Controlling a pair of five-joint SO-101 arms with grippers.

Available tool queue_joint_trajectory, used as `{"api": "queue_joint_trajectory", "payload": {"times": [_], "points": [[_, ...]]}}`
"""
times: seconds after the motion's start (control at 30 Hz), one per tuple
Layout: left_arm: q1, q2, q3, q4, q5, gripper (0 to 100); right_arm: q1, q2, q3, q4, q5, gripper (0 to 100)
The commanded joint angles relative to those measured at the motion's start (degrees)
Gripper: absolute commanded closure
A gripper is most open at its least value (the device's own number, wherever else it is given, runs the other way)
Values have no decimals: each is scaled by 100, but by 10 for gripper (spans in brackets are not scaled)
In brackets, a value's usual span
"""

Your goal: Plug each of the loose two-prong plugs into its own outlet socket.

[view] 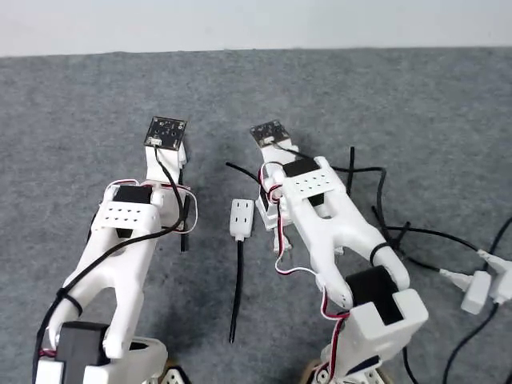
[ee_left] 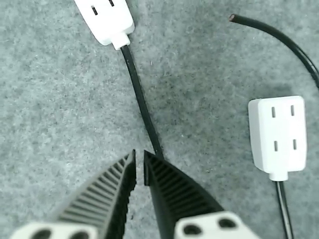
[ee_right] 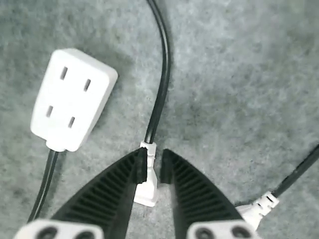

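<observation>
The right fingers [ee_right: 112,191] are over a white plug [ee_right: 146,193] near the tabletop's [view: 80,96] middle, just beside a socket [ee_right: 70,99]. The left fingers [ee_left: 112,186], all but closed, have their tips at the black cord [ee_left: 142,107] of a second socket [ee_left: 107,17]; whether they nip it cannot be told.

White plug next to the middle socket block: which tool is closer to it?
Right. The right tool is over the white plug. The left tool is on the socket block's other side, over a black cord.
</observation>
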Motion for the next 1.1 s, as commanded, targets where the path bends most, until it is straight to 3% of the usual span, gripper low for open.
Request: {"api": "queue_joint_trajectory", "payload": {"times": [0.0,0.9,1.07], "points": [[-18,-211,-48,-123,-105,981,-180,-92,35,22,-62,921],[-26,-211,-48,-114,-114,981,-189,418,-105,-303,158,885],[-26,-211,-48,-114,-114,981,-171,637,-255,-189,334,995]]}}
